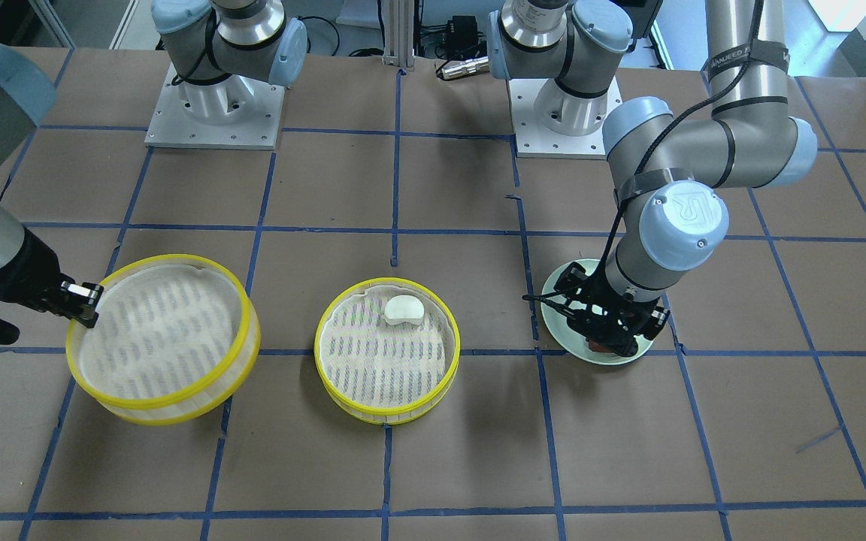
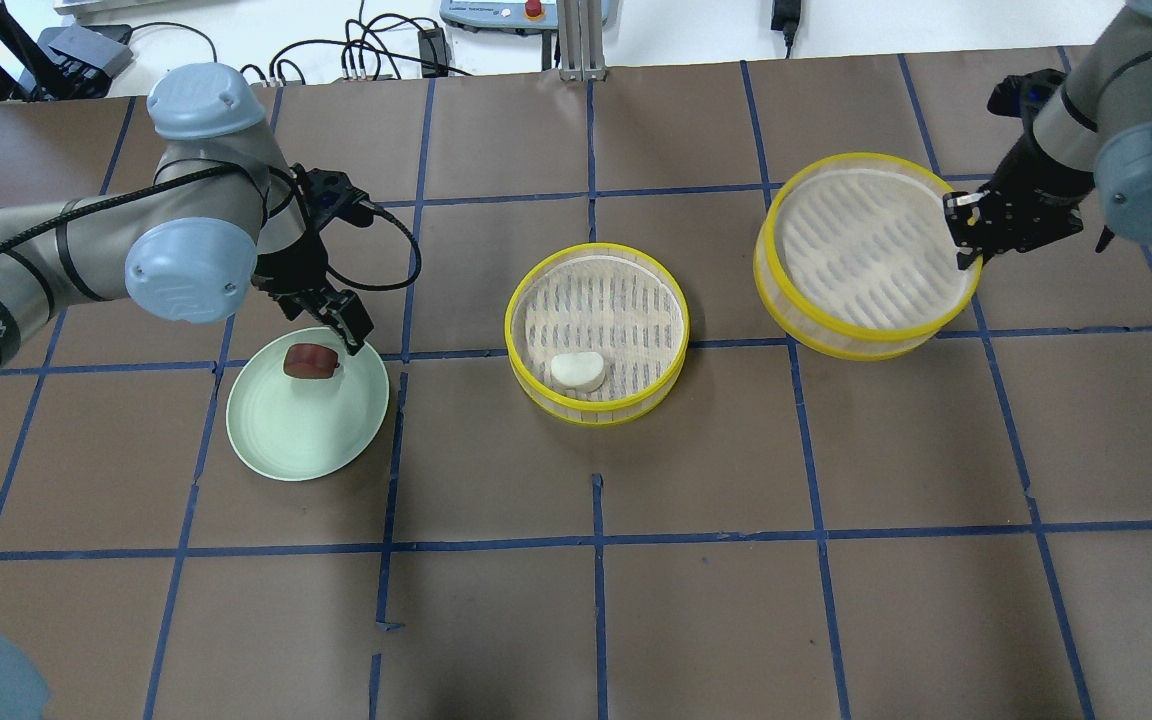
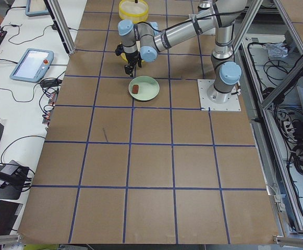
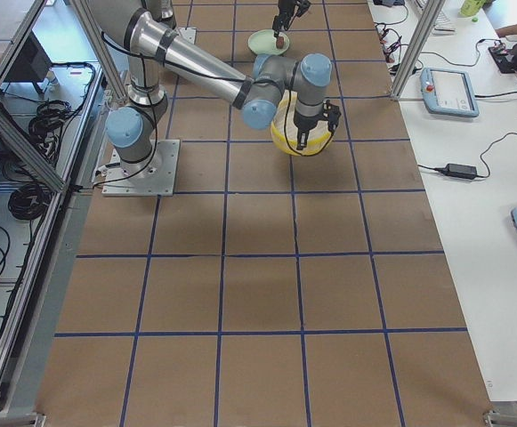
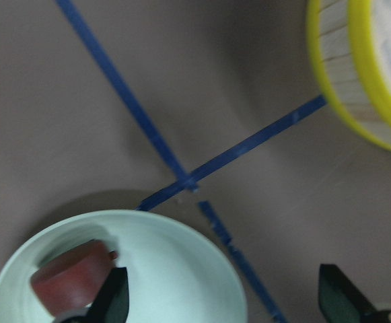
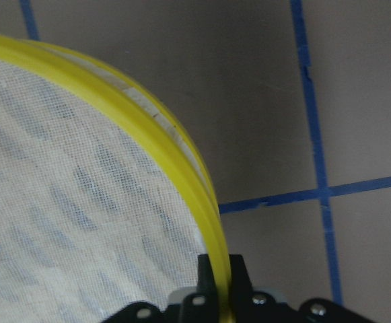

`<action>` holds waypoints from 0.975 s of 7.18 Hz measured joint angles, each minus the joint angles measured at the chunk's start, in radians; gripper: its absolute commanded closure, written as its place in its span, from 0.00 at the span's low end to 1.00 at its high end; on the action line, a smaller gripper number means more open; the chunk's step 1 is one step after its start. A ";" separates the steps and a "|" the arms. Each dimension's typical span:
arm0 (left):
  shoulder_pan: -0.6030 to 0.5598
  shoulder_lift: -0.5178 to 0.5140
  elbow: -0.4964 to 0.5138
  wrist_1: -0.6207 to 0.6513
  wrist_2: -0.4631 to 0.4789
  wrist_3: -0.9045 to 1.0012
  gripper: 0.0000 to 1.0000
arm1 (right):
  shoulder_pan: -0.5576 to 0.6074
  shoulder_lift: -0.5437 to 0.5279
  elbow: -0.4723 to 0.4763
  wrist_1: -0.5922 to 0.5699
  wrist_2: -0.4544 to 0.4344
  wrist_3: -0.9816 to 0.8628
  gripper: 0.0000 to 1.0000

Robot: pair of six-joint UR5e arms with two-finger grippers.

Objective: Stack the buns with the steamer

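Note:
The reddish-brown bun (image 2: 311, 360) lies on the pale green plate (image 2: 301, 430), near its far rim. My left gripper (image 2: 336, 335) hangs open just above that rim. In the left wrist view the bun (image 5: 70, 279) sits beside one fingertip (image 5: 114, 296), not between the two. The white bun (image 2: 576, 370) lies inside the middle yellow-rimmed steamer (image 2: 596, 335). My right gripper (image 2: 966, 235) is shut on the rim of the steamer's lid, which looks tilted. The right wrist view shows its fingers (image 6: 215, 282) clamping the yellow rim (image 6: 182, 161).
The brown table is marked with a grid of blue tape lines (image 2: 596, 540). The two arm bases (image 1: 215, 105) stand at the robot's side. Cables and a teach pendant (image 2: 496, 12) lie beyond the far edge.

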 measured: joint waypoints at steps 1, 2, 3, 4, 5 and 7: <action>0.010 -0.022 -0.002 0.018 0.046 -0.041 0.07 | 0.100 0.002 -0.029 0.012 0.004 0.143 0.91; 0.015 -0.038 -0.001 0.026 0.060 -0.158 0.07 | 0.202 0.015 -0.047 0.012 0.009 0.285 0.91; 0.017 -0.050 -0.004 0.028 0.062 -0.280 0.08 | 0.298 0.039 -0.055 0.007 0.010 0.413 0.91; 0.018 -0.064 -0.005 0.030 0.063 -0.344 0.17 | 0.366 0.068 -0.059 0.002 0.009 0.504 0.90; 0.019 -0.079 -0.004 0.032 0.064 -0.368 0.23 | 0.405 0.091 -0.065 0.001 0.012 0.565 0.90; 0.019 -0.096 0.002 0.032 0.064 -0.377 0.48 | 0.431 0.109 -0.069 0.006 0.038 0.620 0.90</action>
